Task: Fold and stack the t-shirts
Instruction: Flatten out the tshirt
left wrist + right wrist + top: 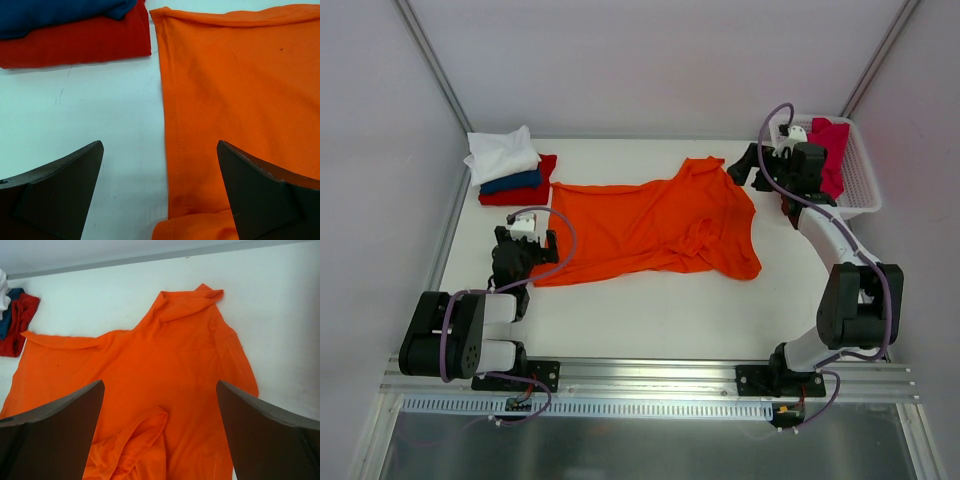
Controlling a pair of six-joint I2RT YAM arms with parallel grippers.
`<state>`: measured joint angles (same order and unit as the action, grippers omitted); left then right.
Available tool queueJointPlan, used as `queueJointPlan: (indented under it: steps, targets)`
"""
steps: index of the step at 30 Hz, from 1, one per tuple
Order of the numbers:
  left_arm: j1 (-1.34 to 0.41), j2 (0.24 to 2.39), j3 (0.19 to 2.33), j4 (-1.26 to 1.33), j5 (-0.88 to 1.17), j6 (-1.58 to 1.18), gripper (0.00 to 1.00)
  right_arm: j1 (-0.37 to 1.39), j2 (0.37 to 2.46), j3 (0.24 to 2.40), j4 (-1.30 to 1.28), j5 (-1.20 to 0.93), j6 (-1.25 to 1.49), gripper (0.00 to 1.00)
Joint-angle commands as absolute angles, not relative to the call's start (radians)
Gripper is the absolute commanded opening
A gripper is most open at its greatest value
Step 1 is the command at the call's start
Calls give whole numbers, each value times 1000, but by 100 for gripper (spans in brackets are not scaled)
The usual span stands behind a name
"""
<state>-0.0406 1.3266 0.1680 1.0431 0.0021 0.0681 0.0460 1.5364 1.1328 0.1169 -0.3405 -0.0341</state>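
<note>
The white worktop (650, 310) (pale walls (620, 60) all round) holds a spread-out orange t-shirt (650, 225). The left gripper (160, 145) and right gripper (160, 385) both gape wide, holding nothing.

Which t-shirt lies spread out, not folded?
The orange t-shirt, spread flat in the middle; the white t-shirt, blue t-shirt and red t-shirt are folded, stacked far left.

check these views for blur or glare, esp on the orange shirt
Top external: even soft light, no glare, orange t-shirt sharp with faint shadows. Left wrist: hem stitching crisp, left fingers dark, little detail. Right wrist: shirt clear, right fingers equally dark.
</note>
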Motion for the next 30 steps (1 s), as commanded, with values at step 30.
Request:
queueJointPlan:
  steps: [30]
  targets:
    - [-26, 1324, 179, 1095, 45, 58, 99, 168, 1382, 939, 333, -123, -117, 99]
